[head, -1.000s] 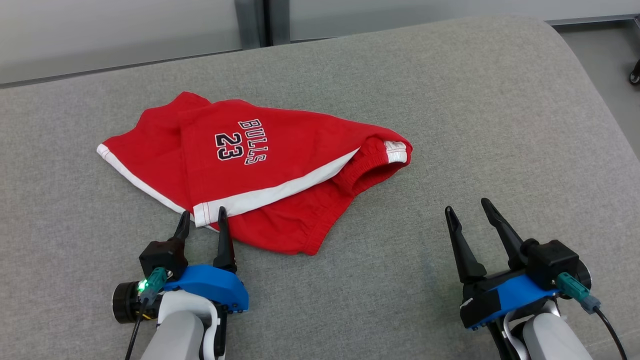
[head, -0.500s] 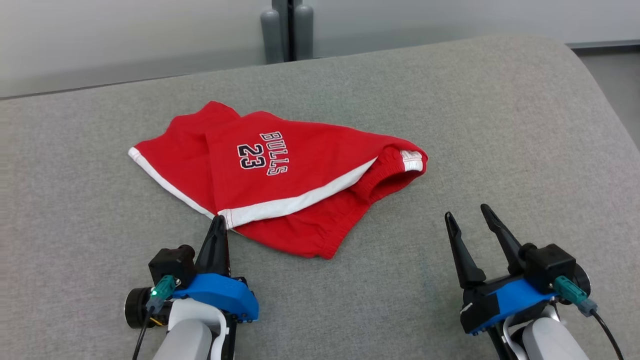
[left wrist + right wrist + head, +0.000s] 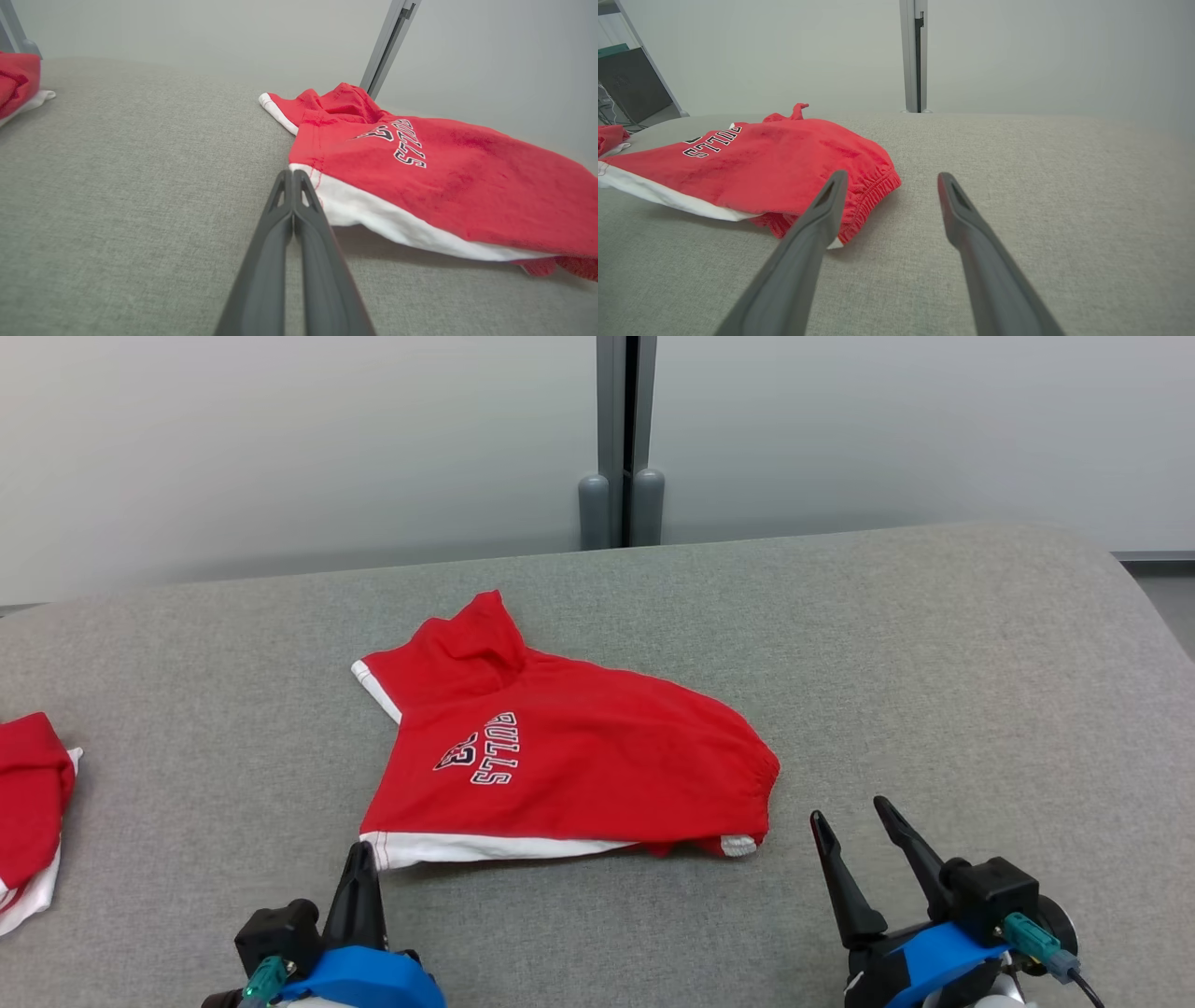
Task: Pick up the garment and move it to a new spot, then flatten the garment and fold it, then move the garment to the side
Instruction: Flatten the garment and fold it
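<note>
Near the middle of the grey fabric-covered worktop (image 3: 934,663), the red cloth shorts with white hem band (image 3: 579,756) lie with one side lifted. The left gripper (image 3: 359,854) is clamped on their near-left hem corner, apparently to drag or carry them. The right gripper (image 3: 851,810) has its fingers spread and is clear of the elastic waistband (image 3: 873,186). The lettering (image 3: 499,749) reads "BULLS"; the adjoining number is creased and illegible.

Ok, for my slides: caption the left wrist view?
Left gripper shut on the white hem of red shorts on a grey fabric-covered worktop.
</note>
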Tool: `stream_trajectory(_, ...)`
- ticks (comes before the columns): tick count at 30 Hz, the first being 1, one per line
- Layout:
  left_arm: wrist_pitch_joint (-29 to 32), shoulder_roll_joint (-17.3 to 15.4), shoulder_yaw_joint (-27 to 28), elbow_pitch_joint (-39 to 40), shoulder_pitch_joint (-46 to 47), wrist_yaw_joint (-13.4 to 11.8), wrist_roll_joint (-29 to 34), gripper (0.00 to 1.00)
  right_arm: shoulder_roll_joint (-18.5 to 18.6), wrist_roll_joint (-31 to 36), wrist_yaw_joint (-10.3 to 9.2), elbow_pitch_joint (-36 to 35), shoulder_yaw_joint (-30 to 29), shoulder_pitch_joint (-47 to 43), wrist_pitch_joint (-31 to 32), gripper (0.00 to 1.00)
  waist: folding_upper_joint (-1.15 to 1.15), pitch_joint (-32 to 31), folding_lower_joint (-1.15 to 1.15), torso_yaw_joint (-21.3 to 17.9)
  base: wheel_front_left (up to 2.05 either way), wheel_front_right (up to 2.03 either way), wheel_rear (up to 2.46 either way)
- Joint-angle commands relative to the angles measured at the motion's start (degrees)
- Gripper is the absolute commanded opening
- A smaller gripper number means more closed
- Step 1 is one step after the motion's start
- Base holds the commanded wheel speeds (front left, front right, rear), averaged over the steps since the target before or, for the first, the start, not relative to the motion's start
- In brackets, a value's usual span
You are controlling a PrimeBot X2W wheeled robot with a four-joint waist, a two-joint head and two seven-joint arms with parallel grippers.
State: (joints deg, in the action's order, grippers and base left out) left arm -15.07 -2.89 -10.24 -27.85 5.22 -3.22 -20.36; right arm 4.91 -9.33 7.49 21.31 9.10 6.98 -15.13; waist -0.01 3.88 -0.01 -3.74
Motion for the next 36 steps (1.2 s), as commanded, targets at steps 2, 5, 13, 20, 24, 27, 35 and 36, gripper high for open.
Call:
stream_trajectory(2, -0.16, -0.01, 1.98, 0.29, -0.75, -0.49, 1.15, 0.0, -0.2, -0.27, 0.01, 0.59, 0.61, -0.67, -0.02, 1.0, 0.01, -0.03, 0.01, 0.43, 0.0, 0.0, 0.0)
stream_trajectory(5, -0.16, -0.01, 4.05, 0.17, -1.16, -1.66, 2.48, 0.0, -0.09, -0.52, 0.01, 1.19, 1.56, -0.98, -0.02, 1.0, 0.01, 0.27, 0.01, 0.71, 0.0, 0.0, 0.0)
stream_trajectory(13, -0.16, 0.04, 4.65, 0.67, -0.12, -3.25, 4.33, 1.0, 0.66, -3.11, 0.01, 3.33, 4.61, -0.23, -0.02, 1.0, 0.01, 2.34, 0.01, 2.15, 0.0, 0.0, 0.0)
stream_trajectory(20, -0.16, 0.03, 1.15, 1.99, 0.74, -3.31, 4.0, 1.0, 0.46, -6.54, 0.01, 5.62, 5.43, 1.3, -0.03, 1.0, 0.01, 4.21, 0.01, 4.68, 0.0, 0.0, 0.0)
stream_trajectory(24, -0.16, 0.03, -0.76, 2.77, 1.25, -3.34, 4.11, 1.0, 0.39, -8.96, 0.01, 7.73, 5.32, 2.64, -0.02, 1.0, 0.01, 5.39, 0.01, 6.29, 0.0, 0.0, 0.0)
stream_trajectory(27, -0.16, 0.01, -1.17, 3.33, 1.76, -3.2, 4.41, 1.0, 0.37, -10.88, 0.01, 9.26, 5.48, 3.73, -0.02, 1.0, 0.01, 6.25, 0.01, 7.3, 0.0, 0.0, 0.0)
stream_trajectory(35, -0.16, 0.03, -1.99, 4.84, 2.11, -3.06, 4.66, 1.0, 1.03, -14.38, 0.01, 10.2, 6.78, 5.86, -0.02, 0.0, 0.01, 7.79, 0.01, 8.28, 0.0, 0.0, 0.0)
stream_trajectory(36, -0.16, 0.03, -2.03, 4.84, 2.11, -3.01, 4.48, 1.0, 1.26, -14.66, 0.01, 10.17, 6.9, 6.08, -0.02, 0.0, 0.01, 7.88, 0.01, 8.26, 0.0, 0.0, 0.0)
